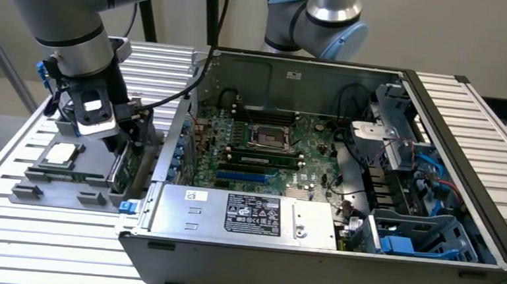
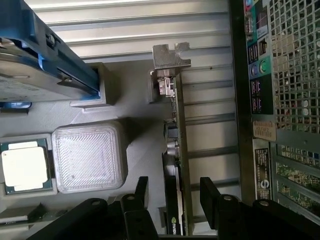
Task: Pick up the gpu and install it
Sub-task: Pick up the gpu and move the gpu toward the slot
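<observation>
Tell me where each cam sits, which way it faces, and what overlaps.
Exterior view: off the arm, raised, looking down obliquely at the open computer case and slotted table; arm and gripper on the exterior view's left.
Wrist view: on the wrist, looking down along the open gripper, fingers straddling the gpu.
Shared: gripper, gpu, CPU, computer case.
</observation>
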{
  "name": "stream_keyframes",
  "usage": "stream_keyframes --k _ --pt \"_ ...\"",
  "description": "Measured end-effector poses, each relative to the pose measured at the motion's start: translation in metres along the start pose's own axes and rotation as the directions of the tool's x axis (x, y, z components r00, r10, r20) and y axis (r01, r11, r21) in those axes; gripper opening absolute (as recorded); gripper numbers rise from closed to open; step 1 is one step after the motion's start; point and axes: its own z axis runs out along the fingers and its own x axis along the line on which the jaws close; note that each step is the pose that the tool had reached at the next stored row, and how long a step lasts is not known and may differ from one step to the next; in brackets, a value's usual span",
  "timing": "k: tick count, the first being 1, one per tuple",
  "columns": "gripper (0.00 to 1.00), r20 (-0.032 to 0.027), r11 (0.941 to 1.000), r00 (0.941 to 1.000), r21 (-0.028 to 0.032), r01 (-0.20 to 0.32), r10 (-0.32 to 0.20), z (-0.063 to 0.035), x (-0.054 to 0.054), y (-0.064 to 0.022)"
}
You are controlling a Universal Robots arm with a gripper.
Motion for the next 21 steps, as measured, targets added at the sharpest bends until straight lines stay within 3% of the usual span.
stream_keyframes --k 8,10,15,17,18,21 --pt "0.54 0.0015 1.0 1.0 -0.0005 0.0 0.0 0.0014 0.0004 0.0003" --pt "0.45 0.0023 1.0 1.0 -0.0008 0.001 -0.001 0.0017 0.0005 0.0006" --pt "0.45 0.0085 1.0 1.0 -0.0032 0.004 -0.004 0.003 0.001 0.0023" --pt "0.42 0.0098 1.0 0.9999 -0.0035 0.005 -0.005 0.0033 0.0014 0.0024" --pt "0.35 0.0103 1.0 0.9999 -0.0036 0.004 -0.004 0.0035 0.0017 0.0024" --pt "0.35 0.0107 1.0 0.9999 -0.0037 0.005 -0.005 0.0038 0.0018 0.0024"
